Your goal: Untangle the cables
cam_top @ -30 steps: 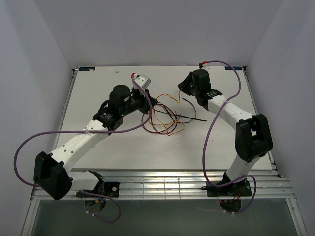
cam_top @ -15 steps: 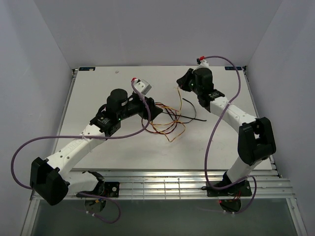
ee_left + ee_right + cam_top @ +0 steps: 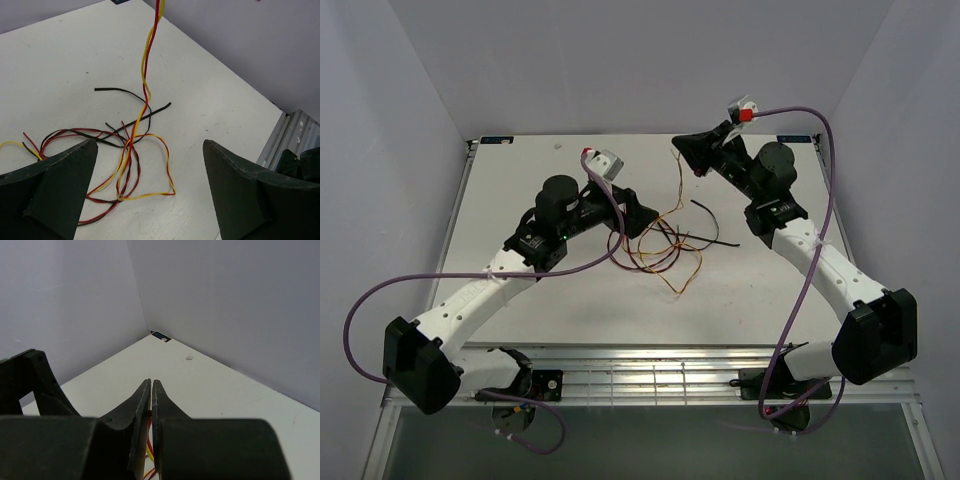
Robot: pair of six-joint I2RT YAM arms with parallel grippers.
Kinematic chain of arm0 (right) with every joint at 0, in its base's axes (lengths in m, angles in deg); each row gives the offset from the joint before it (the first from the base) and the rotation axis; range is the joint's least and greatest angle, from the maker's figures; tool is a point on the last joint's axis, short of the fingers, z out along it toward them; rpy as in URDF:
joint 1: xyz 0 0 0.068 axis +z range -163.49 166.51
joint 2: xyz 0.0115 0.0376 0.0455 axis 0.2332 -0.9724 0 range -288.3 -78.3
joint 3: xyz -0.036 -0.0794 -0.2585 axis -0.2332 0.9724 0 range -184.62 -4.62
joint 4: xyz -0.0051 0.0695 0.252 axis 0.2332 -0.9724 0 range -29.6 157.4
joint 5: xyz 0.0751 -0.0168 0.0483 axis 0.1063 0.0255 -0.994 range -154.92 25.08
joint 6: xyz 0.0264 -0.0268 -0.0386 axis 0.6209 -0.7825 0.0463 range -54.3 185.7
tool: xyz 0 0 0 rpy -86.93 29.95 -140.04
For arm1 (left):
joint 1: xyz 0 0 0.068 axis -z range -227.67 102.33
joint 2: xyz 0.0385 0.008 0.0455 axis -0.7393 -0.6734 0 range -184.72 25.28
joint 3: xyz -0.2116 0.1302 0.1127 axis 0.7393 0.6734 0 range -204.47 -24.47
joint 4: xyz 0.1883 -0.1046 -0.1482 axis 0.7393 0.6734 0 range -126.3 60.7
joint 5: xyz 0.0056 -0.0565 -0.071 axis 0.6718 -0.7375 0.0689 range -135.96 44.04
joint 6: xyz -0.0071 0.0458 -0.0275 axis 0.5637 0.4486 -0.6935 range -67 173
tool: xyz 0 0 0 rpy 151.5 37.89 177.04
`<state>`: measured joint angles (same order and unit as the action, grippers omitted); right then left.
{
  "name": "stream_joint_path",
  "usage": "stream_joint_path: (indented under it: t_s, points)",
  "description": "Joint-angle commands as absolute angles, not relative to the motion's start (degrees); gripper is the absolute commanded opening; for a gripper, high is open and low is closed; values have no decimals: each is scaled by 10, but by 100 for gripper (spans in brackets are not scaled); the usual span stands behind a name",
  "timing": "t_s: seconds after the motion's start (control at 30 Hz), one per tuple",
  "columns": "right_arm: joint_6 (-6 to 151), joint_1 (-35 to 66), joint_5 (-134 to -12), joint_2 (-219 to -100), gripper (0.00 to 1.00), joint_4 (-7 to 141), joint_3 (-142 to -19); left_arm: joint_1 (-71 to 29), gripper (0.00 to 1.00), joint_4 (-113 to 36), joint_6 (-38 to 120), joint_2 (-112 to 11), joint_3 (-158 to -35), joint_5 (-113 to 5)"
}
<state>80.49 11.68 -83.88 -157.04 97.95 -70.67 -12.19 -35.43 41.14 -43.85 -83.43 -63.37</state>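
Note:
The cables (image 3: 660, 250) lie as a loose knot of thin red, yellow and black wires in the middle of the white table (image 3: 520, 190). A twisted red-and-yellow strand (image 3: 680, 190) rises out of the knot to my right gripper (image 3: 680, 148), which hangs above the table's far part. In the right wrist view that gripper (image 3: 151, 384) is shut on the strand (image 3: 150, 445). My left gripper (image 3: 632, 214) stands wide open just left of the knot. Its fingers (image 3: 55, 190) straddle the wire loops (image 3: 125, 165) without touching them, and the strand (image 3: 146, 75) climbs out of frame.
A separate black wire (image 3: 715, 228) lies right of the knot, also seen as a black wire (image 3: 125, 91) in the left wrist view. Thick purple arm cables (image 3: 815, 230) loop beside both arms. A metal rail (image 3: 670, 375) runs along the near edge. Walls close the table in on three sides.
My left gripper has opened and let go of the cables. The right gripper has shut on the red-and-yellow strand and lifted it up and back, stretching it out of the knot.

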Motion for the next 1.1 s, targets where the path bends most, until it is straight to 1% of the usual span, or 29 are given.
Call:
stream_joint_path:
  t_s: [0.0,0.23,0.43,0.47,0.67,0.7,0.77,0.83,1.07]
  points:
    - [805,119,-891,-1557,8,1006,-691,-120,98,-412,382,-450,-869,-673]
    - [826,123,-888,-1546,8,959,-693,-120,98,-458,374,-492,-920,-715]
    - [844,124,-883,-1540,8,938,-694,-120,96,-466,356,-547,-965,-703]
    - [848,124,-882,-1537,8,936,-694,-120,93,-468,350,-552,-970,-697]
    - [874,124,-875,-1527,8,934,-689,-120,86,-502,316,-590,-988,-679]
    - [875,124,-872,-1526,8,932,-690,-120,83,-505,313,-593,-989,-675]
    - [883,124,-873,-1524,8,931,-690,-120,81,-514,303,-596,-989,-669]
    - [892,124,-877,-1524,8,929,-689,-120,76,-533,289,-601,-987,-669]
    - [891,124,-867,-1533,8,900,-701,-120,69,-568,265,-601,-968,-680]
